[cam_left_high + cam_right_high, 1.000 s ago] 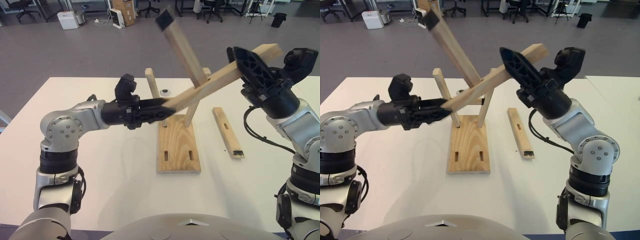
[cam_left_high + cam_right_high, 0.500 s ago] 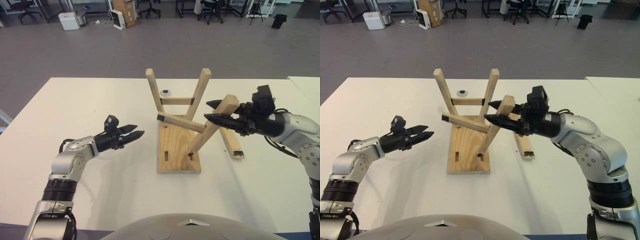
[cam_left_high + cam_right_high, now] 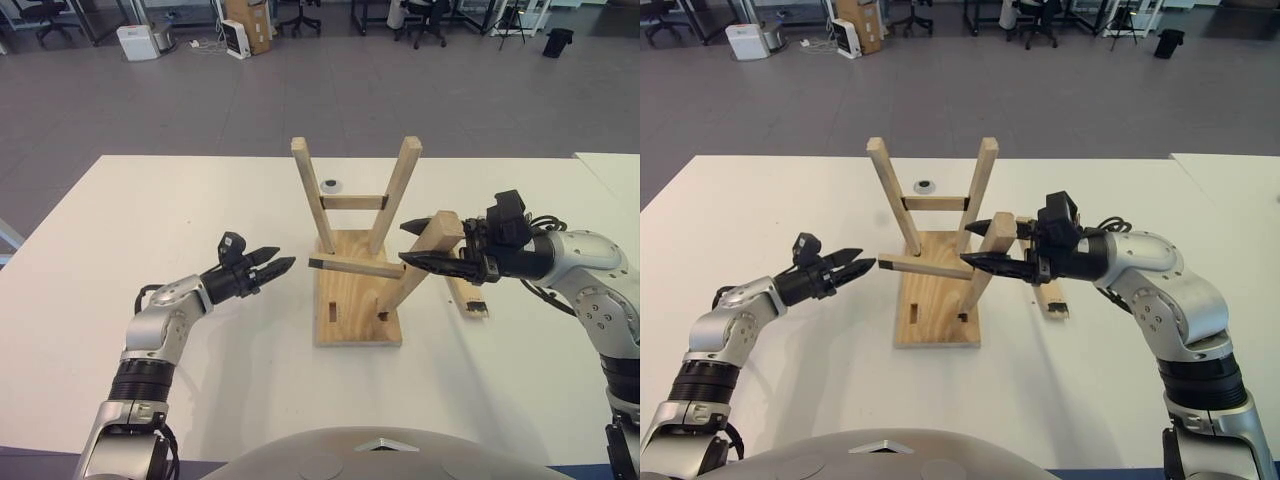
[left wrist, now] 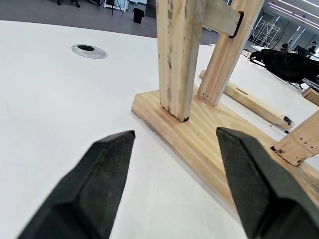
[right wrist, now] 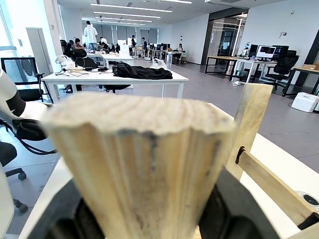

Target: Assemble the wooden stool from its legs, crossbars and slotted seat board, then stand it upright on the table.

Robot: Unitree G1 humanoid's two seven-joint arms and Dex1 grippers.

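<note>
The slotted seat board [image 3: 352,300] lies flat on the white table [image 3: 170,210]. Two legs [image 3: 309,193] joined by a crossbar [image 3: 353,202] stand in its far end. A third leg [image 3: 412,268] leans in the near right slot, with a second crossbar [image 3: 352,267] sticking out from it to the left. My right gripper [image 3: 408,244] is shut on that leg's top end [image 5: 139,164]. A last leg [image 3: 463,292] lies loose on the table behind the right arm. My left gripper [image 3: 283,259] hovers open left of the board, its fingers [image 4: 102,186] apart and holding nothing.
A round cable grommet [image 3: 330,184] sits in the table behind the standing legs. The table's left half and front strip are bare. Open office floor lies beyond the far edge.
One second ago both grippers held the leg-and-crossbar piece in the air. Now it stands in the board's slot, held by the right gripper alone. The left gripper has let go and hovers low.
</note>
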